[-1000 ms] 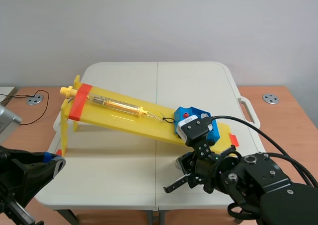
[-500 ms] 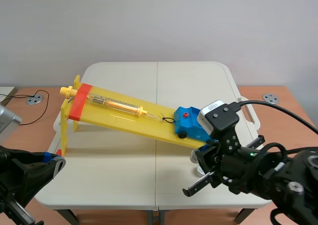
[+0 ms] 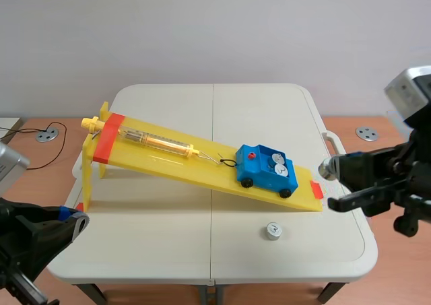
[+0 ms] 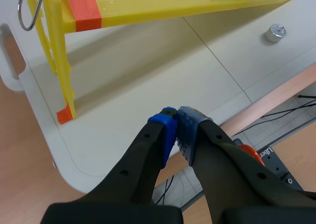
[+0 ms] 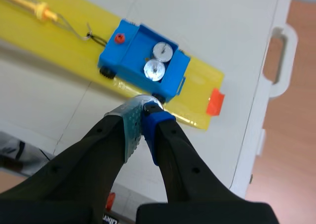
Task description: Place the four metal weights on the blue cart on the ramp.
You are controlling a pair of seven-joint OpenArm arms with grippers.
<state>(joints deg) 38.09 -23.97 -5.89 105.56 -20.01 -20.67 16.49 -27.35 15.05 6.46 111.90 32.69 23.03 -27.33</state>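
The blue cart (image 3: 266, 167) stands low on the yellow ramp (image 3: 168, 158), hooked to a spring scale (image 3: 158, 141). Two metal weights (image 5: 152, 70) lie in the cart's (image 5: 123, 56) tray. A third weight (image 3: 273, 231) stands on the table in front of the ramp's foot, also seen far ahead of the left gripper (image 4: 275, 32). My right gripper (image 3: 330, 169) hangs right of the ramp's end, raised, shut on a fourth weight (image 3: 327, 167); in its wrist view the gripper (image 5: 144, 105) is above the cart's near side. My left gripper (image 4: 177, 116) is shut on nothing over the table's front left corner.
The ramp's tall legs (image 4: 59, 61) stand at the table's left, with red tape across the ramp's top (image 3: 108, 138) and a red tab at its foot (image 5: 214, 101). The white folding table (image 3: 168, 244) has a handle at its right edge (image 5: 276, 56).
My right arm has risen from the table in front of the cart and swung right and up, carrying a weight. The cart is now uncovered. The left arm has not moved.
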